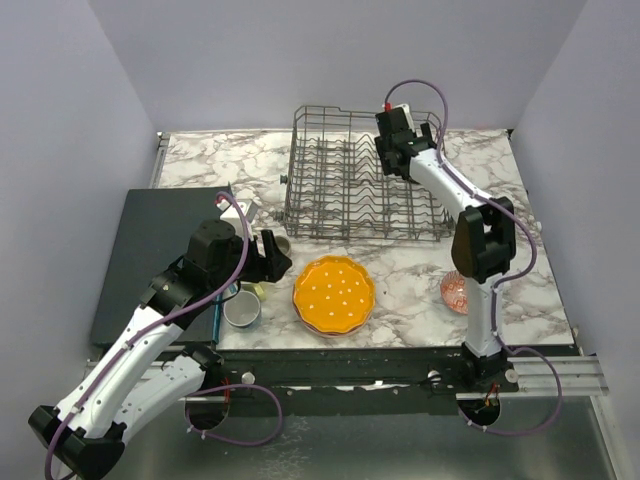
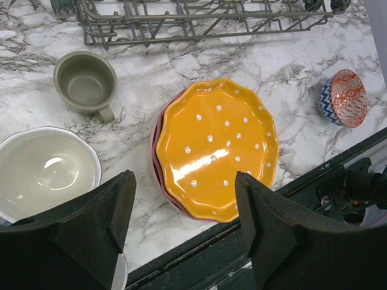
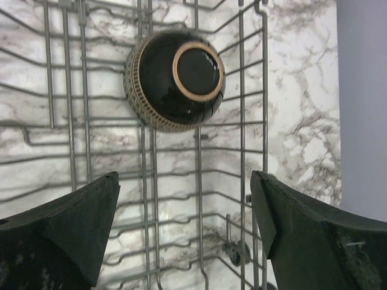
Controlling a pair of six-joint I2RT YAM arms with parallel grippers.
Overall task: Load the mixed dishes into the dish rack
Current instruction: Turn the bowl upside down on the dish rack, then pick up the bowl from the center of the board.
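Observation:
The grey wire dish rack (image 1: 350, 190) stands at the back of the marble table. A dark brown bowl (image 3: 175, 78) lies upside down inside it, seen in the right wrist view. My right gripper (image 3: 184, 223) is open and empty above the rack's wires (image 3: 240, 121); in the top view it (image 1: 398, 158) hangs over the rack's far right part. A scalloped orange white-dotted plate (image 1: 334, 293) (image 2: 217, 148) lies on a pink plate (image 2: 156, 151) in front of the rack. My left gripper (image 1: 272, 262) (image 2: 184, 229) is open and empty, above the plates' left side.
A grey mug (image 2: 84, 81) (image 1: 280, 243) and a white bowl (image 2: 45, 166) (image 1: 242, 310) sit left of the plates. A small orange-and-blue patterned bowl (image 2: 344, 98) (image 1: 455, 291) lies by the right arm's base. A dark flat mat (image 1: 150, 260) lies at the left.

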